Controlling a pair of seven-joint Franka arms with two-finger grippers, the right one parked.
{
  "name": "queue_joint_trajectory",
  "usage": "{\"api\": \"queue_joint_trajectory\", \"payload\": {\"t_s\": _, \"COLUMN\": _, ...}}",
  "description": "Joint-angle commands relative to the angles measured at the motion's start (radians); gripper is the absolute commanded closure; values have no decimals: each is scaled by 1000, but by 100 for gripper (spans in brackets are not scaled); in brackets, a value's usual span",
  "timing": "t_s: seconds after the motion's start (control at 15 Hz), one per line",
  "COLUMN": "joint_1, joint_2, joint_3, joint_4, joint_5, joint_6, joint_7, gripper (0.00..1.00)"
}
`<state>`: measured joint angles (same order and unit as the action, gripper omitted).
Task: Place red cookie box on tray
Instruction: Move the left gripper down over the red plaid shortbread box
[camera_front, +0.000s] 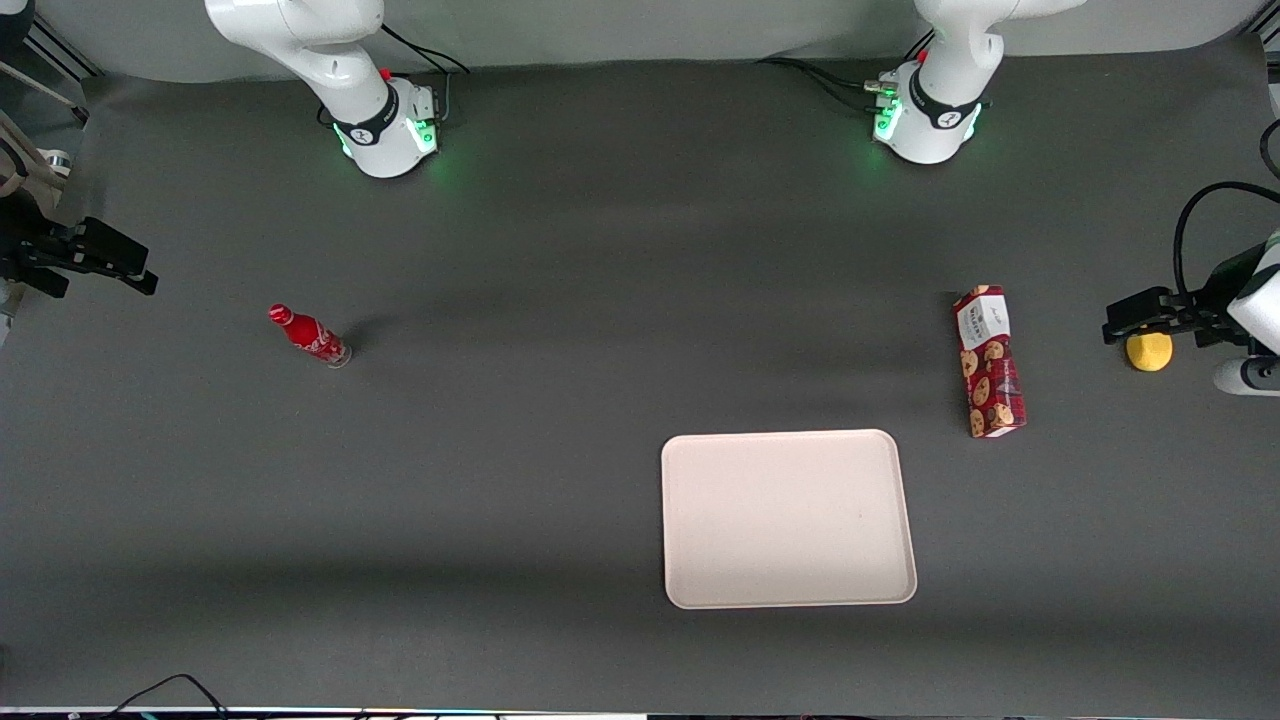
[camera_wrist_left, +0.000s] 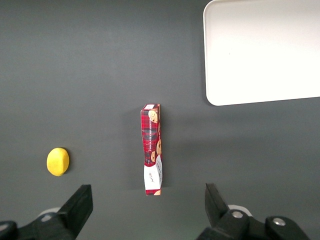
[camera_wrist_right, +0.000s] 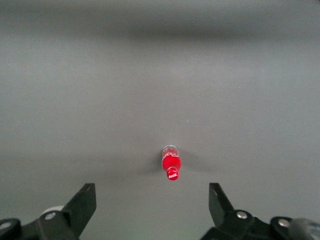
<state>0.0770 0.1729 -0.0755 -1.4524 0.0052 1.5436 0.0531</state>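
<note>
On the table in the front view, your box (camera_front: 989, 362) is lying just beside the tray (camera_front: 788, 518), your gripper (camera_front: 1135, 320) hanging well aside. From the wrist, spread fingers (camera_wrist_left: 75, 205) are holding nothing: you're approaching, so descend astride the box (camera_wrist_left: 152, 149).

red cookie box (camera_wrist_left: 152, 150), print possibly "chocolate chip"

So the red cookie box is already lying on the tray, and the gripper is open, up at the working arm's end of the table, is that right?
Not quite. The front view shows the red cookie box lying on the table beside the tray, apart from it, not on it. The rest holds: the gripper is open, holding nothing, at the working arm's end of the table above a small yellow object.
</note>
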Motion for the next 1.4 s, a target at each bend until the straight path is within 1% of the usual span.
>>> {"api": "queue_joint_trajectory", "payload": {"t_s": 0.0, "joint_1": 0, "joint_2": 10, "joint_3": 3, "joint_4": 37, "joint_5": 1, "joint_6": -66, "joint_7": 5, "gripper": 0}}
{"api": "queue_joint_trajectory", "payload": {"t_s": 0.33, "joint_1": -5, "joint_2": 14, "joint_3": -7, "joint_4": 33, "joint_5": 6, "joint_6": -89, "joint_7": -15, "gripper": 0}}
{"api": "queue_joint_trajectory", "payload": {"t_s": 0.4, "joint_1": -3, "joint_2": 14, "joint_3": -9, "joint_4": 23, "joint_5": 12, "joint_6": -94, "joint_7": -12, "gripper": 0}}
{"api": "queue_joint_trajectory", "payload": {"t_s": 0.53, "joint_1": 0, "joint_2": 13, "joint_3": -6, "joint_4": -46, "joint_5": 15, "joint_6": -76, "joint_7": 4, "gripper": 0}}
{"api": "queue_joint_trajectory", "payload": {"t_s": 0.67, "joint_1": 1, "joint_2": 36, "joint_3": -4, "joint_4": -142, "joint_5": 41, "joint_6": 13, "joint_7": 5, "gripper": 0}}
{"api": "queue_joint_trajectory", "payload": {"t_s": 0.87, "joint_1": 1, "joint_2": 57, "joint_3": -4, "joint_4": -354, "joint_5": 45, "joint_6": 228, "joint_7": 16, "gripper": 0}}
{"api": "queue_joint_trajectory", "payload": {"t_s": 1.07, "joint_1": 3, "joint_2": 114, "joint_3": 0, "joint_4": -466, "joint_5": 48, "joint_6": 352, "joint_7": 77, "gripper": 0}}
{"api": "queue_joint_trajectory", "payload": {"t_s": 1.13, "joint_1": 3, "joint_2": 122, "joint_3": 0, "joint_4": -509, "joint_5": 61, "joint_6": 400, "joint_7": 79, "gripper": 0}}
{"api": "queue_joint_trajectory", "payload": {"t_s": 1.2, "joint_1": 4, "joint_2": 129, "joint_3": 0, "joint_4": -554, "joint_5": 81, "joint_6": 456, "joint_7": 77, "gripper": 0}}
{"api": "queue_joint_trajectory", "payload": {"t_s": 1.33, "joint_1": 6, "joint_2": 137, "joint_3": 3, "joint_4": -655, "joint_5": 88, "joint_6": 597, "joint_7": 80, "gripper": 0}}
